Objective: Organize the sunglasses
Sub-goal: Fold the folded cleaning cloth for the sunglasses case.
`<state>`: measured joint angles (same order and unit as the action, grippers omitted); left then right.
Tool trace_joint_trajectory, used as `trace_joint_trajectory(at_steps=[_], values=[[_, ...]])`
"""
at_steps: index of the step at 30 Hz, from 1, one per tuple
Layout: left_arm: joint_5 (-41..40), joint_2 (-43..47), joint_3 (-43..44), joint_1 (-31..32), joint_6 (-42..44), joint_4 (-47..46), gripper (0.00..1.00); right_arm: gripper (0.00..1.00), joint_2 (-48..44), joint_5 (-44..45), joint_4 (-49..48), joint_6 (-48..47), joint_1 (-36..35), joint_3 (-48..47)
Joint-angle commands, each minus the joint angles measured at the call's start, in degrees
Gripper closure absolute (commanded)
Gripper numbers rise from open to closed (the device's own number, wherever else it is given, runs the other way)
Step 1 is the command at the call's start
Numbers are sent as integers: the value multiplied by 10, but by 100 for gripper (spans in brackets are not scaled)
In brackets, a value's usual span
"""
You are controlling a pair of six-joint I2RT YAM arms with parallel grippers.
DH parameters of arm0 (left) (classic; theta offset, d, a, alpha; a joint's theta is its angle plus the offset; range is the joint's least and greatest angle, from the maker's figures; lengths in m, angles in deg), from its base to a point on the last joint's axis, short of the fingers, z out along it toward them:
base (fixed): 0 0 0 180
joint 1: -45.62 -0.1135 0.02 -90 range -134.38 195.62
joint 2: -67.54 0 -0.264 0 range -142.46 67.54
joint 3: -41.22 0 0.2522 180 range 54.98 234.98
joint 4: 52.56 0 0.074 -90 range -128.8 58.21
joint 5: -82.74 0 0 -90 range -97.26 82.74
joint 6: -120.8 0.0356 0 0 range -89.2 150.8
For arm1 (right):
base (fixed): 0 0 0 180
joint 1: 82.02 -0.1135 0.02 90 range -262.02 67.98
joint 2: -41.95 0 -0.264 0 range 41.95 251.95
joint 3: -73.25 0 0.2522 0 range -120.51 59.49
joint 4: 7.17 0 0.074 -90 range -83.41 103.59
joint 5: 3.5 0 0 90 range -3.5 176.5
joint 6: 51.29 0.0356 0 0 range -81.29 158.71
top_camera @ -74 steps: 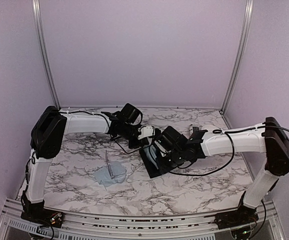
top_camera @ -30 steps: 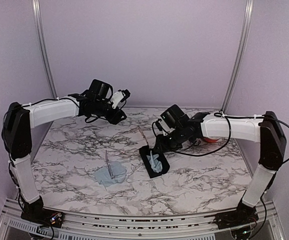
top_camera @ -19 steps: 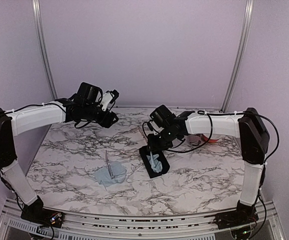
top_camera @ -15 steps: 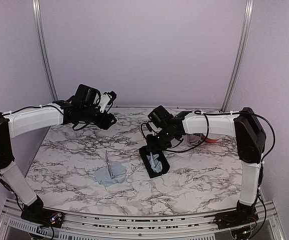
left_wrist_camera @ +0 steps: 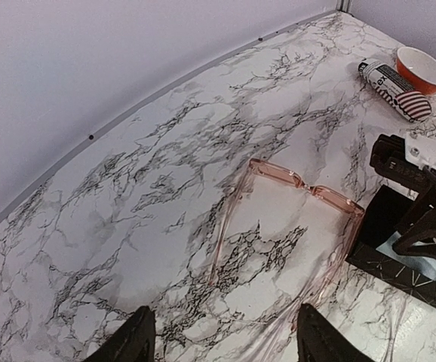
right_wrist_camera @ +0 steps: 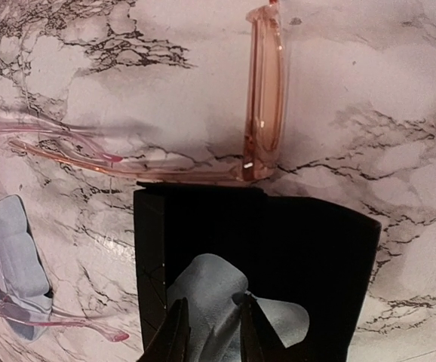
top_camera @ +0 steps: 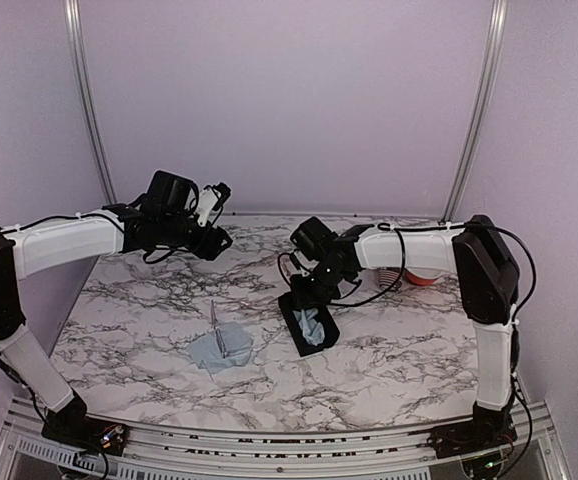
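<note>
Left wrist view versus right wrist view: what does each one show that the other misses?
Only the left wrist view shows the striped case and the red bowl. Only the right wrist view shows a second pair of sunglasses lying on a pale blue cloth. Both show the pink sunglasses, unfolded next to the open black case, which holds another blue cloth.

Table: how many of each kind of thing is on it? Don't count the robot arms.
Sunglasses: 2 (pink pair, pale pair)
Cases: 2 (black case, striped case)
Blue cloths: 2 (cloth in the black case, cloth under the pale pair)
Bowls: 1 (orange bowl)
Total: 7
</note>
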<state>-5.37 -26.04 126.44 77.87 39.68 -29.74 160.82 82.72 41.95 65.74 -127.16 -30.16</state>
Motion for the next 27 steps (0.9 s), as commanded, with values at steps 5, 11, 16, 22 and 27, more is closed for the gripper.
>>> trace_joint_trajectory(at_steps=[5, 11, 16, 22, 27], values=[[3, 22, -11, 0, -4, -16, 37, 90, 15, 4, 13, 8, -3, -22], [5, 24, -11, -1, -5, -17, 38, 100, 14, 12, 3, 12, -3, -20], [7, 26, -12, -1, -5, -17, 38, 100, 13, 19, -23, 33, -3, -19], [10, 27, -12, 0, -8, -17, 38, 100, 22, 2, -70, 51, -3, -18], [9, 32, -14, 0, -8, -17, 38, 100, 32, -12, -79, 53, -4, -10]])
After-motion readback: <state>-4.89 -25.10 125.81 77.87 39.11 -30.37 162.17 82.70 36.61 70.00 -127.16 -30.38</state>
